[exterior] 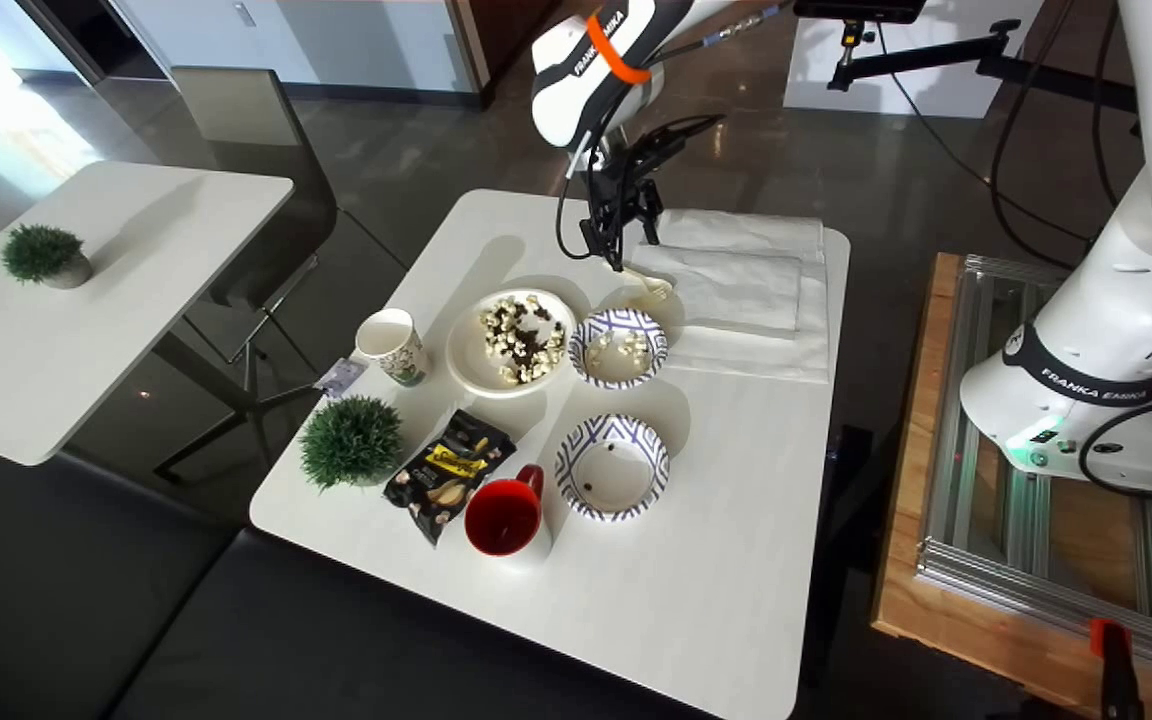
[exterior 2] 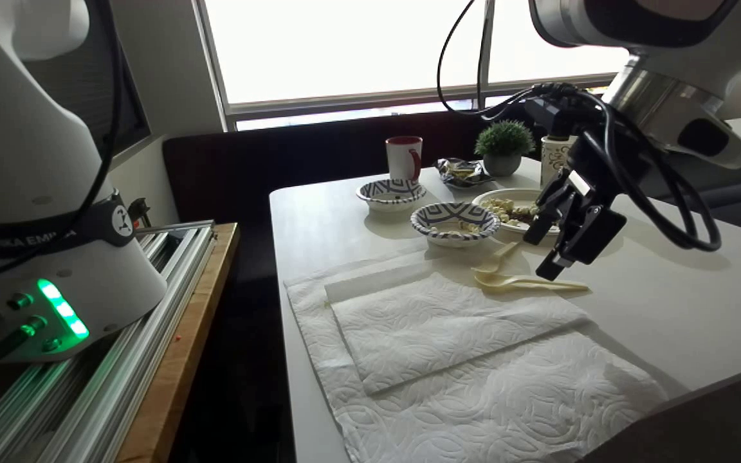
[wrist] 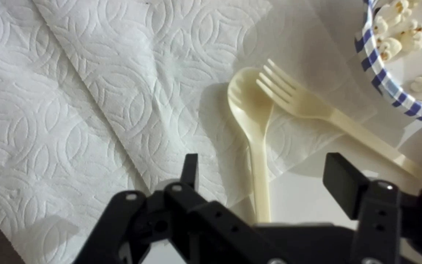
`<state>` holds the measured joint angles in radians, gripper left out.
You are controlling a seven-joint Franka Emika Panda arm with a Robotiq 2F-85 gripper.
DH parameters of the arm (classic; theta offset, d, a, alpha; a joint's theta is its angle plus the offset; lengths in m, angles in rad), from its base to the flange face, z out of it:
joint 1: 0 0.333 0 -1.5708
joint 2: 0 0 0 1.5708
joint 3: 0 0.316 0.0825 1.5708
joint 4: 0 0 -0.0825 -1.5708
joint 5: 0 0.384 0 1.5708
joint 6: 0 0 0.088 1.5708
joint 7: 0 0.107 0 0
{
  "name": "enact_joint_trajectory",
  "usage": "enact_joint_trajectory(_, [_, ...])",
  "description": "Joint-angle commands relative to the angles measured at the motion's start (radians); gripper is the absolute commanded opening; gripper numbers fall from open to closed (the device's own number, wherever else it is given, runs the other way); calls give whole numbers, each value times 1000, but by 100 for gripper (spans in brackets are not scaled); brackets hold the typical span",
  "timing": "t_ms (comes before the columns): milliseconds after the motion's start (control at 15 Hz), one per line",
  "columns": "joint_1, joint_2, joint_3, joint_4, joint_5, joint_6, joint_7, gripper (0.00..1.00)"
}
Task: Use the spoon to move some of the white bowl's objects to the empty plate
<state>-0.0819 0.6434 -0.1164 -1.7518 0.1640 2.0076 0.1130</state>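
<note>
A pale cream spoon [wrist: 258, 157] lies partly on a paper towel; it also shows in an exterior view [exterior 2: 525, 283]. My gripper [wrist: 264, 165] is open and empty above it, its fingers on either side of the spoon's handle; it shows in both exterior views [exterior: 633, 252] [exterior 2: 544, 254]. The plain white bowl [exterior: 464, 352] holds popcorn and dark brown bits [exterior: 524, 340]. Beside it, a blue-patterned dish [exterior: 616, 375] holds a few popcorn pieces. Another blue-patterned dish [exterior: 628, 480] holds only a couple of dark specks.
A cream fork [wrist: 343, 119] lies with its tines over the spoon's head. White paper towels [exterior 2: 448, 328] are spread beside the cutlery. A red-and-white mug [exterior: 508, 520], snack bag [exterior: 451, 470], potted plant [exterior: 351, 440] and paper cup [exterior: 394, 345] stand around the dishes.
</note>
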Motion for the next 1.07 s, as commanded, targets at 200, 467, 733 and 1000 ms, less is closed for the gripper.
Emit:
enact_joint_trajectory(200, [-10, 84, 13, 117, -10, -103, 47, 51])
enact_joint_trajectory(467, [-11, 111, 17, 143, -8, -101, 41, 48])
enact_joint_trajectory(733, [-16, 131, 23, 162, 1, -102, 37, 44])
enact_joint_trajectory(1000, [-16, 142, 26, 171, -1, -97, 35, 26])
